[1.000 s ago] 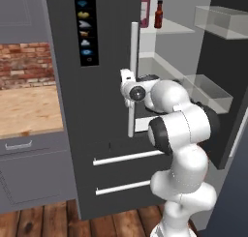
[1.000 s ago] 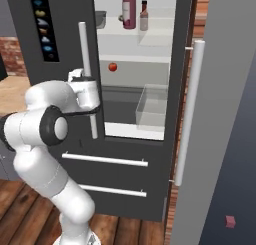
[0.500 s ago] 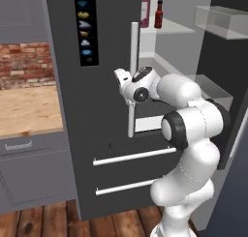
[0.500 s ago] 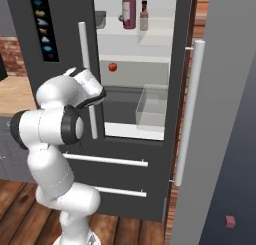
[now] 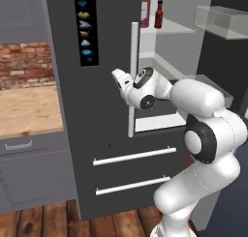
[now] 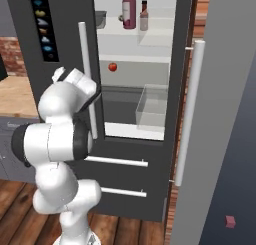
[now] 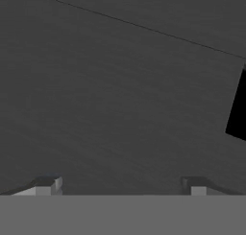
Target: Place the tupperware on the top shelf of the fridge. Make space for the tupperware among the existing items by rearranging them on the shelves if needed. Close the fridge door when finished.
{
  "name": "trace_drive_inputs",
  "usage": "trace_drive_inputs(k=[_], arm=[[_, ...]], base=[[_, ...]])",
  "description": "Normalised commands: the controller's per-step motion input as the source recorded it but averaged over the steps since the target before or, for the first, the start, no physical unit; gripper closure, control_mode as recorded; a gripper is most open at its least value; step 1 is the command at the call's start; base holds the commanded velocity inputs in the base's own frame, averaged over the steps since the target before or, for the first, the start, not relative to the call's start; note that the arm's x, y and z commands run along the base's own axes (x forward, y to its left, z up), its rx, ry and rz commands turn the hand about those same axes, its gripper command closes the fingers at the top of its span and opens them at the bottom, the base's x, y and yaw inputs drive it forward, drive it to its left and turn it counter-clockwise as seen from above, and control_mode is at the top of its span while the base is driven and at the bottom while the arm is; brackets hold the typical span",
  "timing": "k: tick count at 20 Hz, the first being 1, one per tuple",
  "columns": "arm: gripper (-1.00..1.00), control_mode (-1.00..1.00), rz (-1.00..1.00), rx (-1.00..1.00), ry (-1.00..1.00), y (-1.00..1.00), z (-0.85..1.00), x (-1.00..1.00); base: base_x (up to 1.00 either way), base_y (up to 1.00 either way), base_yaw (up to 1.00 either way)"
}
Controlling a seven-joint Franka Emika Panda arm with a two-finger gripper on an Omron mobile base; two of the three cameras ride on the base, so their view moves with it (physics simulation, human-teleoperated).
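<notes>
From the left base view the gripper point(image 5: 120, 81) sits close against the dark front of the fridge point(image 5: 104, 134), beside the white bar handle point(image 5: 133, 79) of the closed door, holding nothing; past that handle the open side shows the top shelf point(image 5: 167, 27) carrying the pink bottle point(image 5: 145, 9) and the small sauce bottle point(image 5: 158, 14) near its front edge. From the right base view the fridge door point(image 6: 220, 139) stands swung wide at the right, its own white handle point(image 6: 189, 109) facing out; the two bottles stand side by side at the middle of the top shelf point(image 6: 150, 34), with a small red ball point(image 6: 113, 67) on the shelf below and a clear bin point(image 6: 154, 106) lower down. In the hand view the two fingertips point(image 7: 48, 186) stand wide apart, open on nothing, facing a plain dark panel. I cannot find the tupperware; as a judgement, such a box would be light, stiff and smooth-sided, best pinched across its rim or short sides
</notes>
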Motion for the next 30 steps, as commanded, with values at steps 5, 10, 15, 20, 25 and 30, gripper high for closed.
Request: trace_drive_inputs(k=[5,10,15,20,25,30], arm=[[-1.0,-1.0,-0.12,0.0,0.06,0.68,1.0,-1.0],[-1.0,-1.0,-0.17,0.0,0.22,0.81,1.0,-0.91],[-1.0,-1.0,-0.17,0.0,0.19,0.57,1.0,-0.58],[-1.0,-1.0,-0.12,0.0,0.1,0.09,1.0,-0.03],[-1.0,-1.0,0.0,0.0,0.04,-0.36,0.75,0.03],[-1.0,-1.0,0.1,0.0,0.0,-0.61,-0.16,-0.69]], base=[[0.0,0.0,0.0],[0.0,0.0,0.0],[0.0,0.0,0.0],[0.0,0.0,0.0],[0.0,0.0,0.0],[0.0,0.0,0.0]])
